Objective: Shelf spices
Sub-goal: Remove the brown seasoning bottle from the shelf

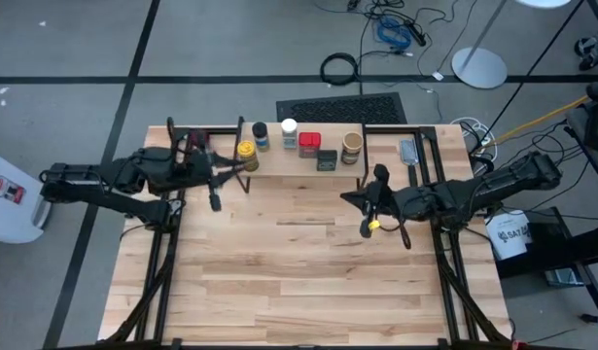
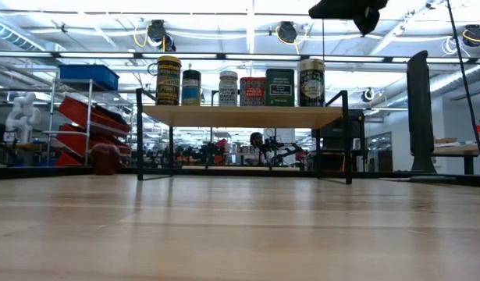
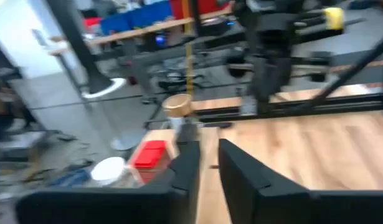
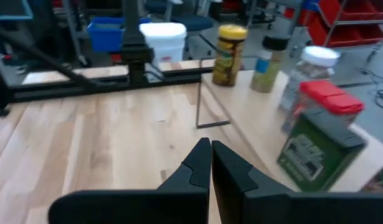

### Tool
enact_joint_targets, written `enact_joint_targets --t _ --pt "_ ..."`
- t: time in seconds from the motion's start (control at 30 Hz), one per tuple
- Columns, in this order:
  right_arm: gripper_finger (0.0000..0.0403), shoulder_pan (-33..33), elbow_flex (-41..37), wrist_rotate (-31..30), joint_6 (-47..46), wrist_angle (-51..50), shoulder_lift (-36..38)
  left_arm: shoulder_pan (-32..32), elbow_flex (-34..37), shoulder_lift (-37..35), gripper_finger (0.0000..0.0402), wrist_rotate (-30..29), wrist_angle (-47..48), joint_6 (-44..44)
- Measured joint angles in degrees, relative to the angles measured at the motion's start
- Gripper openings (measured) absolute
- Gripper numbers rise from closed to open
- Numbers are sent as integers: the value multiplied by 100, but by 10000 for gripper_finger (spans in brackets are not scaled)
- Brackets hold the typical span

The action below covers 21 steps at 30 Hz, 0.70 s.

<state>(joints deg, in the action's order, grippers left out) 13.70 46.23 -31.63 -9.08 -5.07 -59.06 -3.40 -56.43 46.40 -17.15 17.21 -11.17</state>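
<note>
Left gripper point(image 1: 217, 181), fingers slightly parted and holding nothing, hangs beside the shelf's point(image 2: 247, 116) left end, near the yellow-topped jar point(image 1: 247, 153). Right gripper point(image 4: 210, 163), fingers pressed together and empty, moves over the table point(image 1: 308, 262) in front of the shelf's right end. All six spices stand upright in one row on the plank: yellow-topped jar, dark jar point(image 1: 261, 135), white-capped jar point(image 1: 289, 131), red tin point(image 1: 309, 144), dark tin point(image 1: 326, 159), tan-topped jar point(image 1: 351, 147). No spice remains on the table. Judged step: release and retreat after the last placement; the shelving itself looks complete. The next move calls for drawing the left arm back without brushing the yellow-topped jar or the shelf leg. Count: six spices, one shelf, two grippers. A small dark-red round object point(image 2: 105, 158) lies on the table left of the shelf, apart from the spices.
</note>
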Motion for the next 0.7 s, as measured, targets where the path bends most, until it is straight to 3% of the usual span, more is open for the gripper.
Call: enact_joint_targets --t 0.2,0.4,0.53,0.7 --pt "13 -846 1116 478 350 -1189 102 0 -17 20 152 -178 -16 -9" --pt "65 -1873 2649 1078 707 -3011 -134 2 -17 23 175 -247 -14 -16" --pt "127 -2367 3340 1866 1079 -3719 -386 0 -17 28 176 -247 -11 -18" --pt "255 -2796 3572 2230 1493 -4042 -671 0 -17 26 176 -253 -13 -505"
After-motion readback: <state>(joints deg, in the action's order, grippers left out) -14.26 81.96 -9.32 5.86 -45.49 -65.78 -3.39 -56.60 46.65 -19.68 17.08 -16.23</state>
